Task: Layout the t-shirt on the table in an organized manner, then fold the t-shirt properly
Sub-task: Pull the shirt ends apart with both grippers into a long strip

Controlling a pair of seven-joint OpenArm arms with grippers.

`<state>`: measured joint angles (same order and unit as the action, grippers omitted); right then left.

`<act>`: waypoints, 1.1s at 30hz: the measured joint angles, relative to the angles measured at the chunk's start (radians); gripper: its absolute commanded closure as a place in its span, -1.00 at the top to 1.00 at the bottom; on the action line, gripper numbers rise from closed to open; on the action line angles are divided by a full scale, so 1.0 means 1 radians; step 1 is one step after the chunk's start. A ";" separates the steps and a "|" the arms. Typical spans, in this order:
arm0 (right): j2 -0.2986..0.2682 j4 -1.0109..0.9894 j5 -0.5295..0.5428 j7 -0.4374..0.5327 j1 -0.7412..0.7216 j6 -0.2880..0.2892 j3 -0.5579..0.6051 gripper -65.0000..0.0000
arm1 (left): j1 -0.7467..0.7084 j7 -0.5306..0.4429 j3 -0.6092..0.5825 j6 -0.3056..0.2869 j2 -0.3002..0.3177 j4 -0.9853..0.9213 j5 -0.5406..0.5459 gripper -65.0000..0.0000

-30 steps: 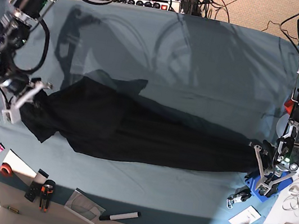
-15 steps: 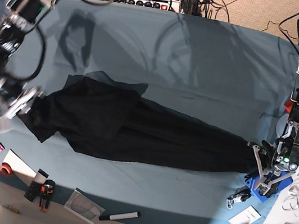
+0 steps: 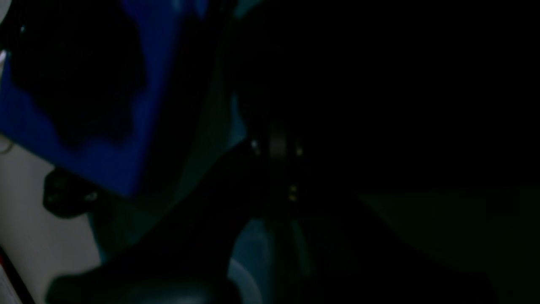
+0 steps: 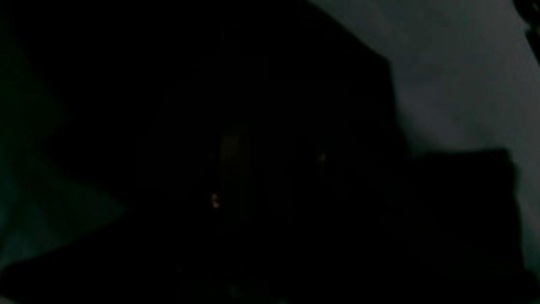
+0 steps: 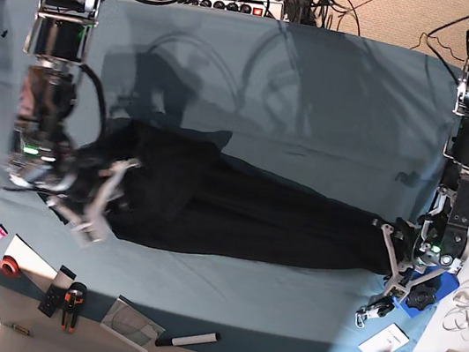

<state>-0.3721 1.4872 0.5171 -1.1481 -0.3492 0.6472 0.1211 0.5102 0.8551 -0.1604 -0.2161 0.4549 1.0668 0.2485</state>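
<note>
The table carried the t-shirt, stretched in a long black band from left to right across the middle. The left gripper, at the scene's right end, was clamped shut on the t-shirt's end there. The right gripper, at the scene's left end, sat blurred over the cloth, jaws parted, and a hold could not be told.
</note>
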 measured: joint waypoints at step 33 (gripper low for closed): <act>0.071 0.224 -0.024 0.027 0.102 -0.150 -0.488 -1.00 | 0.000 0.139 0.000 -0.020 -0.003 0.000 0.116 -1.00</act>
<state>-0.3008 1.7111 0.4927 -1.1206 -0.2474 0.4973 -0.3668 0.5102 0.9943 -0.1604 -0.2359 0.4519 1.0668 0.3649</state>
